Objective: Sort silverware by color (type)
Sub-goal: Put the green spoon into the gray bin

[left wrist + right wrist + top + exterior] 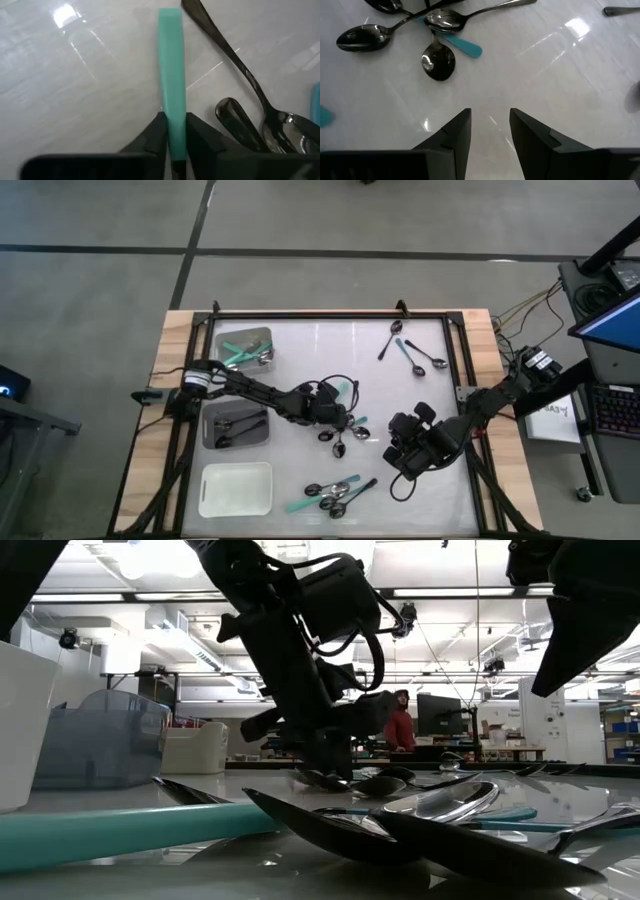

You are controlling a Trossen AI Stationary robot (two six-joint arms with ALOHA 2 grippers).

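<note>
My left gripper [172,142] is at the table's middle [335,412], shut on a teal-handled spoon [171,75]. A black spoon [235,55] and a second spoon bowl [235,115] lie right beside it. My right gripper [490,125] hovers open to the right of the middle [410,445], with bare table between its fingers. Ahead of it lie loose spoons [437,62] and a teal handle [462,46]. More spoons lie near the front edge [335,495] and at the far right [410,352]. My left gripper pinches the spoon's teal handle [172,127] between its two fingers [155,137]. The handle runs straight out ahead of them to its free end [170,12]. The fingers come slanting down from above. The bowl end is hidden under the gripper. I cannot tell whether the spoon is off the table.
Three trays stand along the left side. The far grey tray [218,340] holds teal spoons, the middle grey tray [210,442] holds dark spoons, and the near tray [235,490] is white. A black frame [460,380] rims the table. A person [400,725] stands far behind.
</note>
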